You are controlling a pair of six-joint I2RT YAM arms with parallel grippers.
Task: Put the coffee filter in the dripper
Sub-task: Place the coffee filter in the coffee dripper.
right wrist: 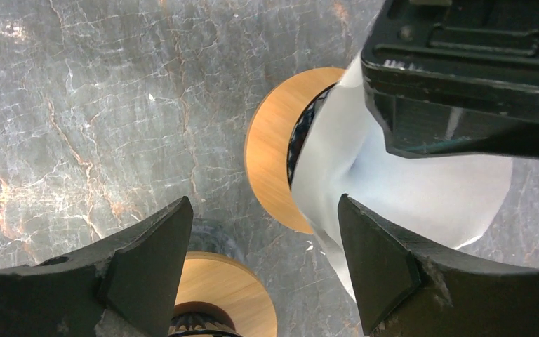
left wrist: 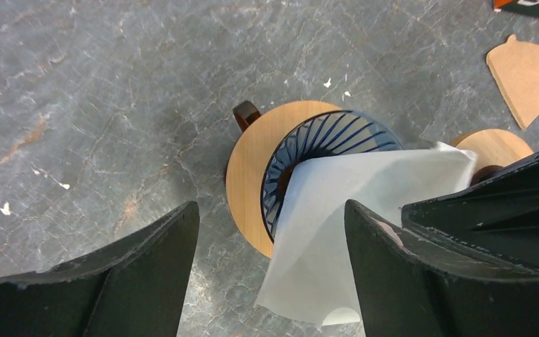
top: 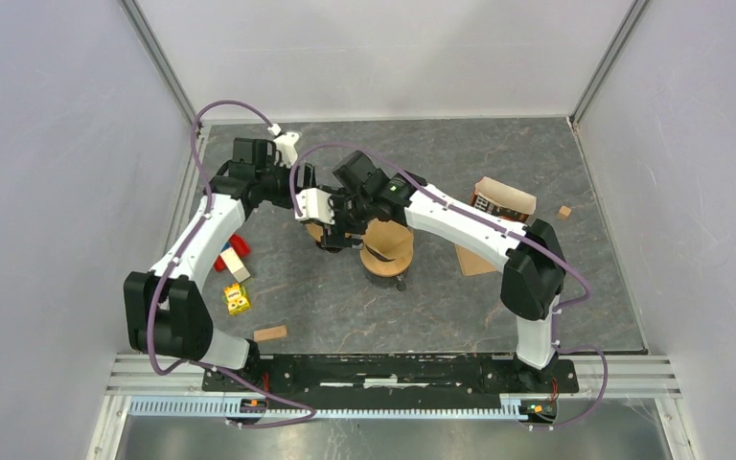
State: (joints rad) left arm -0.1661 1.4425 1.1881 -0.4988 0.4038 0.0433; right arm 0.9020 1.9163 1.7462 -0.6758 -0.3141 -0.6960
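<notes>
The dripper (left wrist: 253,165) is a wooden ring around a blue ribbed cone and stands upright on the table, also in the right wrist view (right wrist: 270,165). The white coffee filter (left wrist: 351,210) sits partly inside the cone, and its free end sticks out toward my left gripper (left wrist: 272,207). That gripper is open, with the paper lying beside one finger (left wrist: 386,274) and not pinched. My right gripper (right wrist: 263,203) is open too, just off the filter (right wrist: 421,189), with nothing between its fingers. In the top view both grippers (top: 331,218) crowd over the dripper and hide most of it.
A second dripper (top: 388,247) stands right beside the first (right wrist: 217,295). A brown filter (left wrist: 526,74) lies flat nearby. An open box (top: 503,199) is at the right. Toy blocks (top: 233,259), a yellow one (top: 237,300) and a wooden piece (top: 269,333) lie at the left.
</notes>
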